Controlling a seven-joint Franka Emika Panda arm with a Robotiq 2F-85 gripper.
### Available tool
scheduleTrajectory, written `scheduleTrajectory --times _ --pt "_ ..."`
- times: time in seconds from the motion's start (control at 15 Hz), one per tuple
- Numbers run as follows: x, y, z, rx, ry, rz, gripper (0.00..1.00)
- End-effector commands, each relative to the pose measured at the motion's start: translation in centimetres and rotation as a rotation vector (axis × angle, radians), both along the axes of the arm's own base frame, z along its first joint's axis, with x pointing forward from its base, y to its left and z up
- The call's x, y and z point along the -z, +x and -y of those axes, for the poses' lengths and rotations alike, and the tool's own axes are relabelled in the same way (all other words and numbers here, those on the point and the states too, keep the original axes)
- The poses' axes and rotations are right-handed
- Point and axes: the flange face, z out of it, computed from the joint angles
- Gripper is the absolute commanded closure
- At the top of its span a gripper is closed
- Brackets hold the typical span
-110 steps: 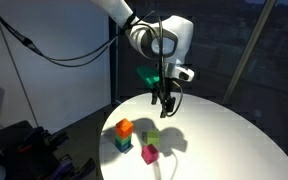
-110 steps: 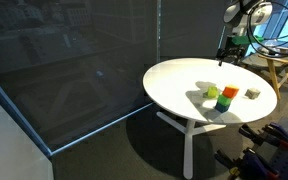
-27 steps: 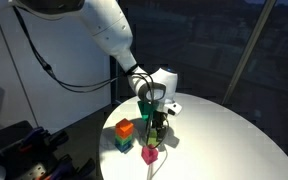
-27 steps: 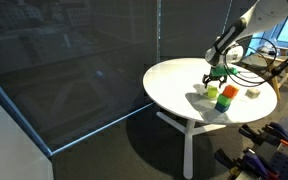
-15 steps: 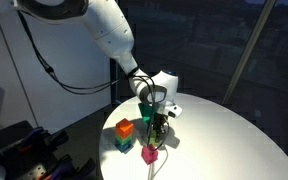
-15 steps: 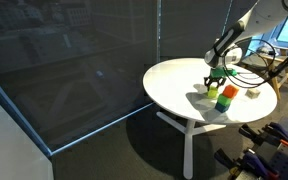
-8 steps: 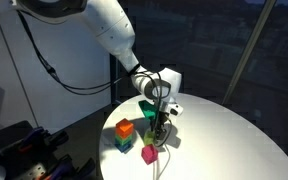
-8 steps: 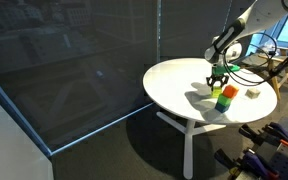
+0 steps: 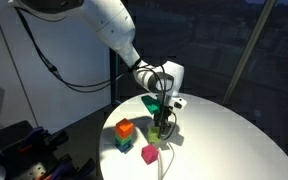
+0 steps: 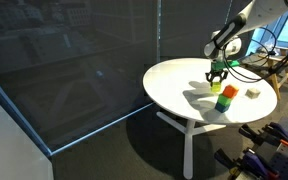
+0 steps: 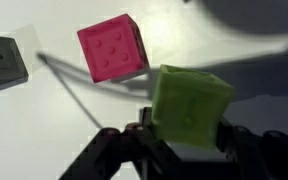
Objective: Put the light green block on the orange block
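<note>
gripper [image 9: 164, 127] is clamped shut on the light green block [image 11: 189, 105], which sits between the jaws and appears just clear of the table [image 9: 234, 140]. half a second ago the wrist was lower and the block was still down by the magenta block [image 9: 149, 153]; now the wrist has risen, so the pick looks done and the carry begins. orange block [image 9: 125, 127] waits nearby on top of a green block [image 9: 122, 143], its top face bare. arm [image 9: 114, 35] reaches down from above, wrist bent so the jaws point straight at the table.
</note>
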Motion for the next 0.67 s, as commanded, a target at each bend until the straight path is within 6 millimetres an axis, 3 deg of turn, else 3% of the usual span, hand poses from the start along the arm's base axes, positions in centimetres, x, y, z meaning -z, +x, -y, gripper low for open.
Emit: scheduleTrajectory --times 0.0,0.6 --pt "-2.6 0.6 0.1 0.000 0.000 0.038 0.69" --pt "-7.4 1.2 0.4 -0.013 0.006 0.145 0.69"
